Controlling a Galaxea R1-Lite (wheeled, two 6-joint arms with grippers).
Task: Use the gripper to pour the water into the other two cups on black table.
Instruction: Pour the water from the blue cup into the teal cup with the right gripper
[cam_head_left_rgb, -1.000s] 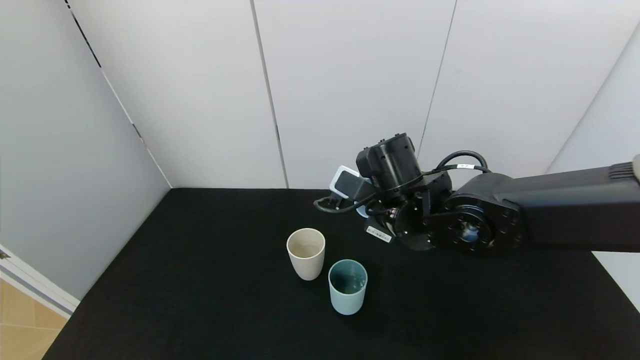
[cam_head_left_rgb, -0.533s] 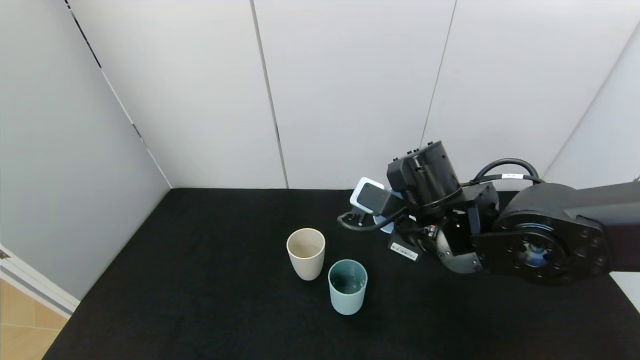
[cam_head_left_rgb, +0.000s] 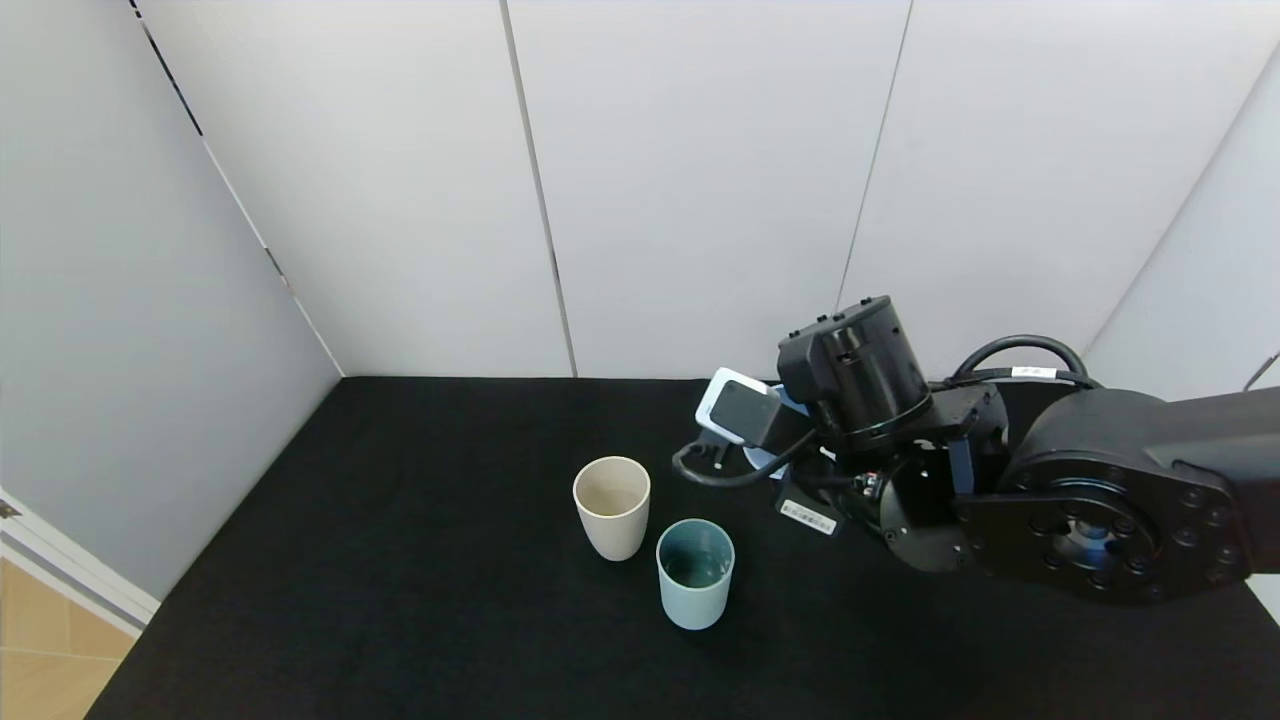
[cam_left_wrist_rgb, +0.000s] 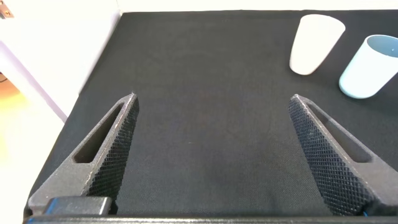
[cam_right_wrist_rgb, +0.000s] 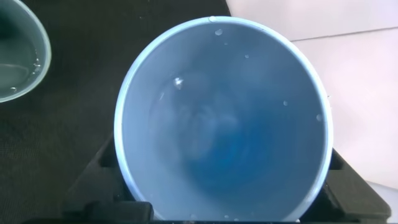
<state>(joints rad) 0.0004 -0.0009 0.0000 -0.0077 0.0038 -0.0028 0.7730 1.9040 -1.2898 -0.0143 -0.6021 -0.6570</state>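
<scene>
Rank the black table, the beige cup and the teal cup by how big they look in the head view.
1. black table, by far the largest.
2. beige cup and teal cup: they look about alike, so no ranking between them.

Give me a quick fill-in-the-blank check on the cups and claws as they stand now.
1. The right claw holds a ____ cup.
2. The left claw is ____ and holds nothing.
3. On the table, the beige cup and the teal cup both stand ____.

Missing words: blue; open; upright

Cream cup (cam_head_left_rgb: 611, 505); teal cup (cam_head_left_rgb: 695, 572); blue cup (cam_right_wrist_rgb: 224, 118); black table (cam_head_left_rgb: 400, 560).
</scene>
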